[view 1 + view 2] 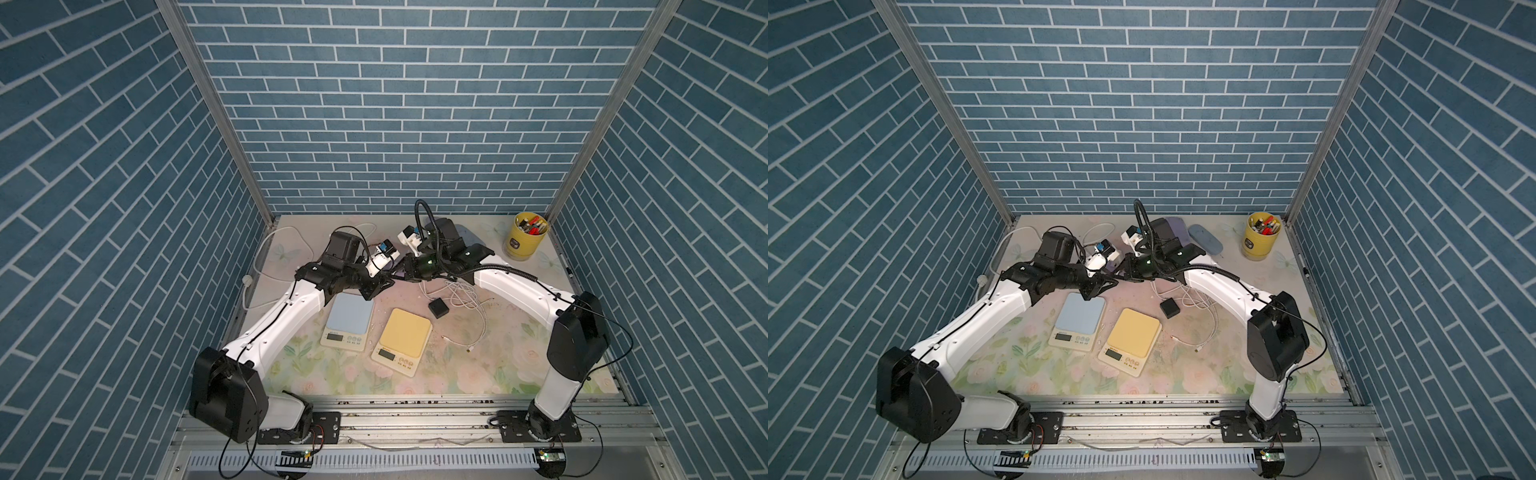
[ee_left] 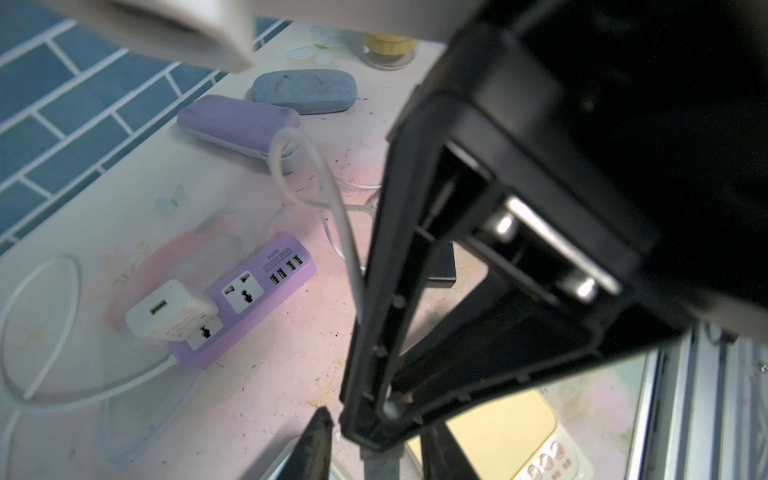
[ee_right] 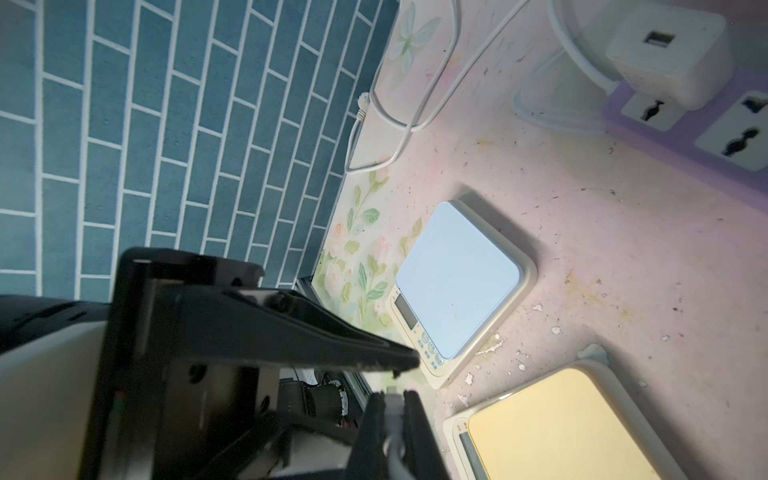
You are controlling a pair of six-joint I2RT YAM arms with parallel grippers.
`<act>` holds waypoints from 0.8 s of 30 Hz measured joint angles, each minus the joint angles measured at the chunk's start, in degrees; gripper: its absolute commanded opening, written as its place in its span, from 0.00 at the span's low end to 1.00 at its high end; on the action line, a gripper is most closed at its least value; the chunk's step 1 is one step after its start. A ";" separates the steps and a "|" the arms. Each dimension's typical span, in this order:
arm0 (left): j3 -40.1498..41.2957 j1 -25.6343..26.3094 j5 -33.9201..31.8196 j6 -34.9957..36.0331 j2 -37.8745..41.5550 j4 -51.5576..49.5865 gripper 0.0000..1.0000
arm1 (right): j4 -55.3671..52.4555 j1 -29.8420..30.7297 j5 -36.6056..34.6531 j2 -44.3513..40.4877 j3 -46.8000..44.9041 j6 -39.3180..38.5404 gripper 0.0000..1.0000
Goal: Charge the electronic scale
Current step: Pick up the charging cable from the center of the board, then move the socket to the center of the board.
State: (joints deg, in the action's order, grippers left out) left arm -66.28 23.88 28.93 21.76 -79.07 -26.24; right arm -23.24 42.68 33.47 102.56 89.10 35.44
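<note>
Nearest on the counter (image 1: 478,374): yellow scale (image 1: 401,340), lying flat, display toward the robot. Blue scale (image 1: 347,322) sits near it on the left, not touching. White cable (image 1: 484,321) lies in loose loops right of the scales, with a black box (image 1: 439,308) among them. The arms meet past the blue scale's far edge. Right fingers (image 3: 372,432) are clamped on the cable's plug (image 3: 392,409). Left fingers (image 2: 318,440) are apart, one on each side of the right ones. Beyond is a purple power strip (image 2: 249,299) with a white charger (image 2: 170,309) plugged in. Far right corner: yellow cup (image 1: 525,239).
</note>
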 measured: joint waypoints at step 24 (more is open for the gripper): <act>-61.88 -13.20 0.70 -21.92 -60.13 -6.58 0.38 | -9.92 -1.14 -26.80 13.00 8.83 -3.15 0.00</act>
State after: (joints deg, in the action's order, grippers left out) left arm -128.16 10.68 29.63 -0.16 -139.20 -32.82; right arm -33.17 41.54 6.68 115.57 97.93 32.29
